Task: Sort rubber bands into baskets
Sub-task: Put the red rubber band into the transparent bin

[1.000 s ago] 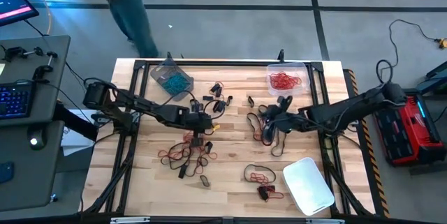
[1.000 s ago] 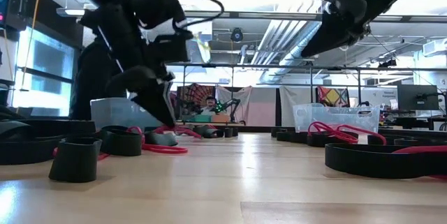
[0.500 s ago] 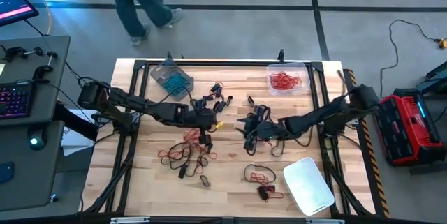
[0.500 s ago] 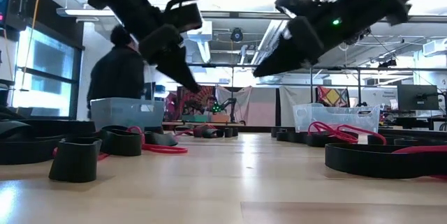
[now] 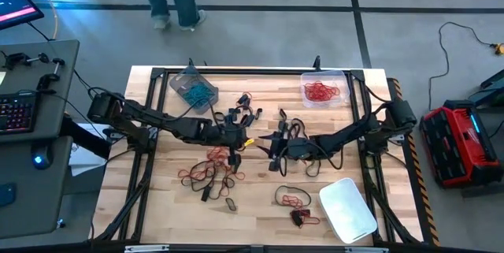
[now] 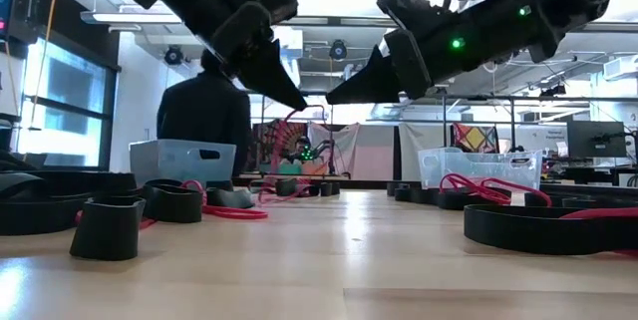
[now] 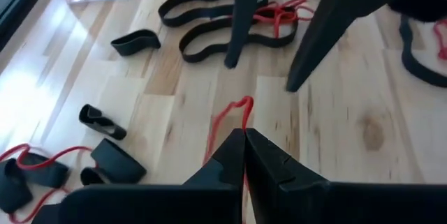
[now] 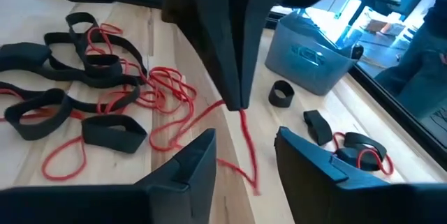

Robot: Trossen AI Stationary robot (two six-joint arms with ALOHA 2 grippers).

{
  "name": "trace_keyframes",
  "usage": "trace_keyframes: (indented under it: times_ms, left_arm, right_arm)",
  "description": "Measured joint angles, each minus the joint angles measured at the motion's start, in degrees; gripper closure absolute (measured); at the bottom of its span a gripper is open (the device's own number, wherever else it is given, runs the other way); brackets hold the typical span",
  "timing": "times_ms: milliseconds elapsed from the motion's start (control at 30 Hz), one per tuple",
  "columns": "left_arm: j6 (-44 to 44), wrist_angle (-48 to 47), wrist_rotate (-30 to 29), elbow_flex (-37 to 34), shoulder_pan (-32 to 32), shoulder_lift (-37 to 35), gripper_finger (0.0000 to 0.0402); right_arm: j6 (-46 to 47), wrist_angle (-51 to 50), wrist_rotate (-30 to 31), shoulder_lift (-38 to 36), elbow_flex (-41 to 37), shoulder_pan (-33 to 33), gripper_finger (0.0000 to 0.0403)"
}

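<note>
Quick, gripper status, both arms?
Left gripper: shut on a red rubber band, lifted above the table.
Right gripper: open, empty, just in front of that band.

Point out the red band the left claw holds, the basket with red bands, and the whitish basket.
red band (image 7: 234, 112): left wrist view, loop hanging past the fingertips.
basket with red bands (image 5: 344, 76): high view, its right rim.
whitish basket (image 5: 346, 210): high view, bare floor.
</note>
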Motion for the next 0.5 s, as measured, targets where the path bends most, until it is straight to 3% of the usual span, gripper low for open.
trace_keyframes:
  times_ms: [367,500]
  left_arm:
    - [0.5,5.1,3.3,0.0,-0.3,0.0,0.0401]
    - [1.0,5.9,3.7,0.0,-0.8,0.0,0.0401]
  right_arm:
    - [0.7,-0.4,-2.7,0.0,0.0,-1.1,0.0295]
    - [1.2,-0.4,-2.7,0.0,0.0,-1.1,0.0352]
